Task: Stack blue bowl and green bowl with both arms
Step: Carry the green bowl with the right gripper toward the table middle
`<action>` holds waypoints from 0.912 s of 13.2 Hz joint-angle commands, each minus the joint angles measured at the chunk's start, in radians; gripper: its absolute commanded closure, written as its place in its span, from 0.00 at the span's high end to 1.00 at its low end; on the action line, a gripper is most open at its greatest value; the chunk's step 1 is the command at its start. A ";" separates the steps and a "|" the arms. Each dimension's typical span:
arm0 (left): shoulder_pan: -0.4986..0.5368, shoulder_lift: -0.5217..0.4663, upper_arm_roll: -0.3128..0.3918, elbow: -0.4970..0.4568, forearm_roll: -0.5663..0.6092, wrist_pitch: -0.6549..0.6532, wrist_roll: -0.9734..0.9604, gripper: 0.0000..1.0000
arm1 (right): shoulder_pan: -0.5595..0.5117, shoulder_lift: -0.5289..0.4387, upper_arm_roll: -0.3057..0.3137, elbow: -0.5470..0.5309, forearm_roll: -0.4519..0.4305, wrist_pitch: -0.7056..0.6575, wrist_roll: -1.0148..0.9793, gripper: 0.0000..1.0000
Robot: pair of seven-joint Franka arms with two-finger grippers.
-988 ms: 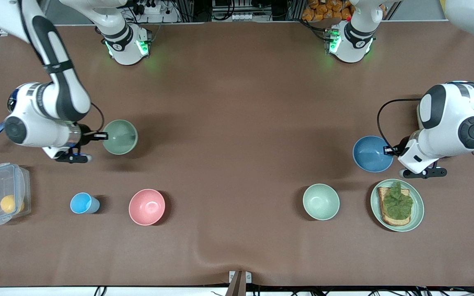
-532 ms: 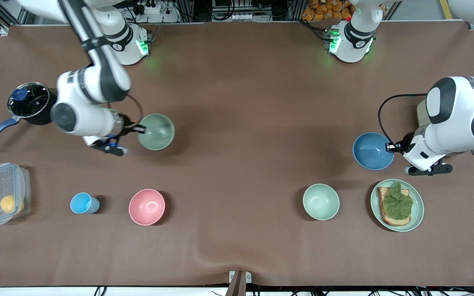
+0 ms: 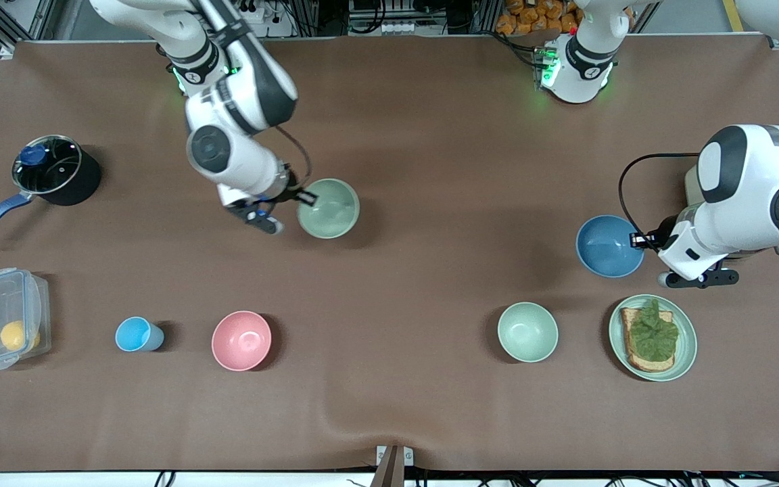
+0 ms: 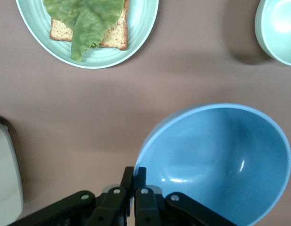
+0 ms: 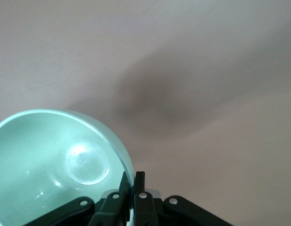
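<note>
Front view: right gripper [image 3: 306, 197] is pinched on the rim of the green bowl [image 3: 328, 208], carried in the air over the middle stretch of the table [image 3: 430, 135], toward the left arm's end. Left gripper [image 3: 636, 240] is clamped on the rim of the blue bowl [image 3: 609, 246], lifted well above the table near the plate with toast [image 3: 653, 337]. Rim grips leave both bowl mouths clear, likely for nesting. Bare table lies between the two bowls; mint bowl [image 3: 528, 331], pink bowl [image 3: 241, 340], blue cup [image 3: 138, 334] sit nearer the camera, out of that path.

Left wrist view: fingers [image 4: 141, 176] are together on the blue bowl [image 4: 216, 162] edge; plate with toast [image 4: 88, 33] and mint bowl [image 4: 277, 28] lie well apart from it.

Right wrist view: fingers [image 5: 139, 181] are closed on the green bowl [image 5: 55, 160] rim; only bare table [image 5: 206, 70] is below.
</note>
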 commanded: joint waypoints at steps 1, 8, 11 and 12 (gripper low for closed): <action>0.001 -0.019 -0.004 0.009 -0.017 -0.024 0.022 0.00 | 0.094 0.070 -0.012 0.044 0.028 0.097 0.118 0.00; -0.010 -0.005 -0.006 0.032 -0.011 -0.024 0.008 0.00 | 0.264 0.233 -0.012 0.053 0.052 0.428 0.301 0.00; -0.018 0.001 -0.006 0.040 -0.011 -0.023 0.005 0.00 | 0.286 0.250 -0.014 0.052 0.052 0.453 0.307 0.00; -0.021 0.001 -0.006 0.041 -0.009 -0.023 0.008 0.00 | 0.293 0.250 -0.014 0.050 0.052 0.453 0.307 0.00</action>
